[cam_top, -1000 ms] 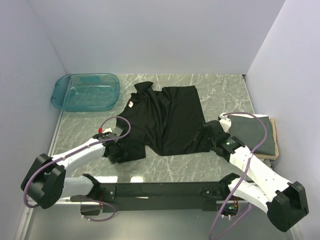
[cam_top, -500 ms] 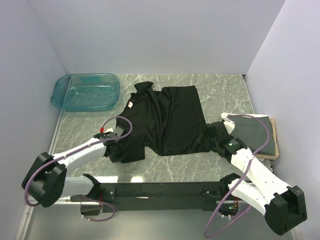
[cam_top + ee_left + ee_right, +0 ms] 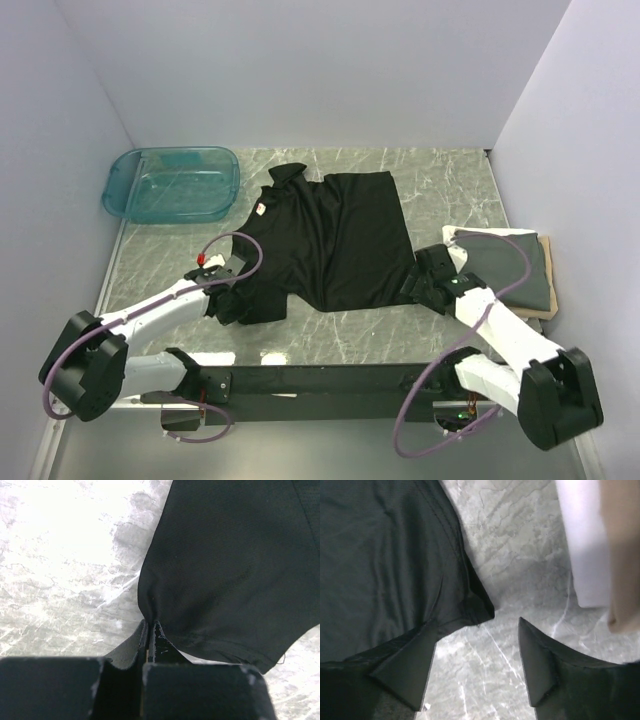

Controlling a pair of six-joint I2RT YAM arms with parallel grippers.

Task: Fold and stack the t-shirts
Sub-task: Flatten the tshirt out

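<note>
While the left gripper [image 3: 150, 628] clamps the soft black cloth t-shirt [image 3: 225, 555], the right gripper [image 3: 477, 650] gapes empty; one-sided pulling could skew it.

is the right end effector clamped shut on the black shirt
No, the right end effector stands open, its jaws wide apart at the corner of the black shirt.

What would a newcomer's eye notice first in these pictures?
The black t-shirt lies spread on the middle of the marble table, with the left gripper shut on its near left edge and the right gripper open at its near right corner. A teal tub stands far left; a dark grey t-shirt lies on a tan board at right.
</note>
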